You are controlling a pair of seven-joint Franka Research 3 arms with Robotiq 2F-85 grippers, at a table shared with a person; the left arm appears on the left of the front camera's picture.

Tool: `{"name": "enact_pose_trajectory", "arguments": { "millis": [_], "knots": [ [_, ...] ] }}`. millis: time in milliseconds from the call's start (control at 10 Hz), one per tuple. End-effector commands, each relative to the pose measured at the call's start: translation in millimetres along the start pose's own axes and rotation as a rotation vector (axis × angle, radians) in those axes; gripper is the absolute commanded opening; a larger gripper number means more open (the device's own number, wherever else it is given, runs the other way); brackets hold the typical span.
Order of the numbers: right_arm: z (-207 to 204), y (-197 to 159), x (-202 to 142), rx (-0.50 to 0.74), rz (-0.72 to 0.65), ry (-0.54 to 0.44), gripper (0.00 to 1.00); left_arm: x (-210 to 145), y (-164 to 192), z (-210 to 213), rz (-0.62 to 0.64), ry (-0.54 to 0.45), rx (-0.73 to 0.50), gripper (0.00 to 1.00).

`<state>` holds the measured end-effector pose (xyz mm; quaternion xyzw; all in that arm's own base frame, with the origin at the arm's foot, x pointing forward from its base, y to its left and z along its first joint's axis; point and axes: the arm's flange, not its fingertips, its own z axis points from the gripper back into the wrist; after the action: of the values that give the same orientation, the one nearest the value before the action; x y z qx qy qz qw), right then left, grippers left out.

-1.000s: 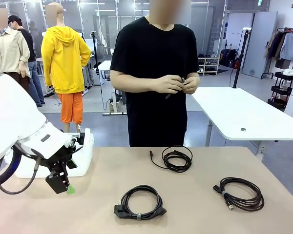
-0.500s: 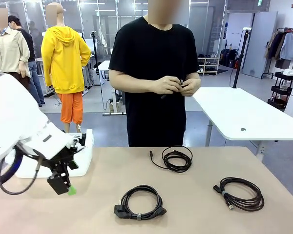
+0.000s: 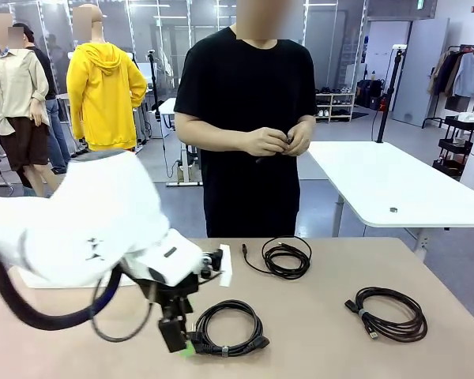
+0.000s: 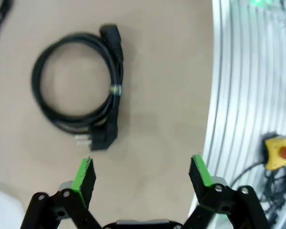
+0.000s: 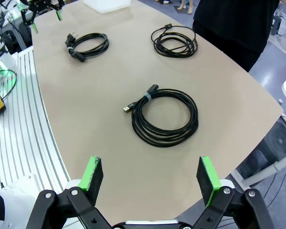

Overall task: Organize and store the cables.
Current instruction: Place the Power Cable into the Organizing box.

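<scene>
Black coiled power cord (image 3: 237, 348) lies mid-front on tan flat tabletop (image 3: 316, 355). Behind it, slightly right: thin black coiled cable (image 3: 288, 273). Well right of it: thicker black coiled cable (image 3: 403, 332).

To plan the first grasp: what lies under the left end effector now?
Under the left end effector, bare table; the black cable coil lies just ahead. From the front, it partly hides the coil's plug.
</scene>
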<state>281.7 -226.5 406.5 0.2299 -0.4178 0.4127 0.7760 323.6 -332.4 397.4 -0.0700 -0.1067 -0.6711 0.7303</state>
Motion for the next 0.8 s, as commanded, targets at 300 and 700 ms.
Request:
{"name": "enact_pose_trajectory", "arguments": {
  "millis": [300, 700],
  "knots": [
    [-0.8, -1.2, -2.3, -0.006, 0.020, -0.015, 1.00, 52.2, 40.2, -49.1, -0.003, 0.034, -0.047, 1.00],
    [-0.8, -1.2, -2.3, -0.006, 0.020, -0.015, 1.00, 59.6, 50.2, -85.1, -0.008, 0.075, -0.075, 1.00]
  ]
}}
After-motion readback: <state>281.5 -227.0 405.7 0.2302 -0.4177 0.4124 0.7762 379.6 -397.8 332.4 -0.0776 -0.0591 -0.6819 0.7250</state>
